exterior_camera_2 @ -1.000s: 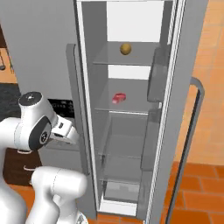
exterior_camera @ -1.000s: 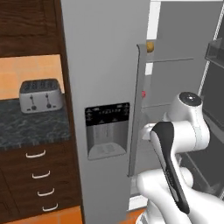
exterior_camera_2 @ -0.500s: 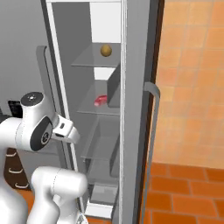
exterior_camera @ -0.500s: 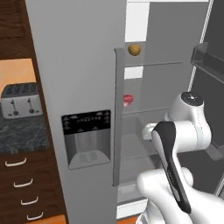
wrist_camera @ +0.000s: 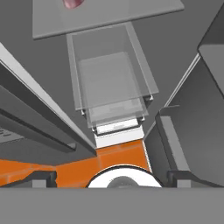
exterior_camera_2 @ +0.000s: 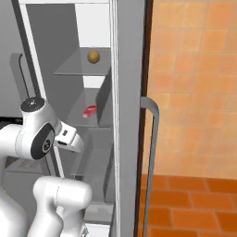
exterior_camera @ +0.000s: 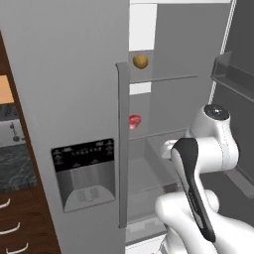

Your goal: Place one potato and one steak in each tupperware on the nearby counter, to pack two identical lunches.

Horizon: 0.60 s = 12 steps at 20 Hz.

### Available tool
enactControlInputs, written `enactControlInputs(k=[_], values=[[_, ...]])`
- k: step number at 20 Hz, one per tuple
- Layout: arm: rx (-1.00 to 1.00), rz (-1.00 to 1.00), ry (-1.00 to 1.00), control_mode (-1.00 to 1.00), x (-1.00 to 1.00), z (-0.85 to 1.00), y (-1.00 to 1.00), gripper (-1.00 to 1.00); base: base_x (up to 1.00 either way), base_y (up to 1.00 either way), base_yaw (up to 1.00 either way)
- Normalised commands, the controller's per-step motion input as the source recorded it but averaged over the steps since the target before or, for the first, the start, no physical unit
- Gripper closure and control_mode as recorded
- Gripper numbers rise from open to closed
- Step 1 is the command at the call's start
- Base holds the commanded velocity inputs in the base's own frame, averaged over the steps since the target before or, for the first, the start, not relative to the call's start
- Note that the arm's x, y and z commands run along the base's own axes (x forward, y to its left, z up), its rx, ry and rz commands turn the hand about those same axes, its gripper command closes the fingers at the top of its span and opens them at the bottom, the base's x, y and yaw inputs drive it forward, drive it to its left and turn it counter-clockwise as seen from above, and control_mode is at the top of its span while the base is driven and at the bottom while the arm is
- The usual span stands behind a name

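- Potato (exterior_camera: pixel 140 61): you find it at about 12 o'clock in the left base view, a round tan ball on the upper glass shelf (exterior_camera: pixel 168 78) of the open fridge (exterior_camera: pixel 64 99); in the right base view it sits at about 11 o'clock (exterior_camera_2: pixel 93 56).
- Steak (exterior_camera: pixel 134 121): it lies one shelf lower, a red piece just right of the closed door's upright handle (exterior_camera: pixel 122 149) in the left base view. In the right base view it is at about 9 o'clock (exterior_camera_2: pixel 89 111), and the hand view catches its reddish edge at 12 o'clock (wrist_camera: pixel 73 3).
- Gripper (wrist_camera: pixel 111 178): its two dark fingertips (wrist_camera: pixel 40 179) stand spread wide at 6 o'clock in the hand view, with nothing between them (orange floor tile (wrist_camera: pixel 70 168) and the white robot body lie below).
- You are looking down past the clear fridge drawers (wrist_camera: pixel 111 83), stacked under the glass shelf in the middle of the hand view.
- Counter (exterior_camera: pixel 15 166): a strip of dark speckled stone shows at 9 o'clock in the left base view, over wood drawers with curved silver handles (exterior_camera: pixel 6 203).
- Open fridge door (exterior_camera_2: pixel 132 115): it stands edge-on at the centre of the right base view, its grey handle (exterior_camera_2: pixel 150 152) toward 4 o'clock, with an orange tiled wall (exterior_camera_2: pixel 194 83) behind.
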Motion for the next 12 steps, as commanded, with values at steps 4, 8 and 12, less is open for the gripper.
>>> enactControlInputs(k=[4,8,12], values=[[0.00,0.00,0.00,1.00,0.00,0.00,0.00,-1.00,0.37,-0.10,-0.10],[0.00,0.00,0.00,1.00,0.00,0.00,0.00,-1.00,0.30,0.00,-0.04],[0.00,0.00,0.00,1.00,0.00,0.00,0.00,-1.00,0.13,0.00,0.00]])
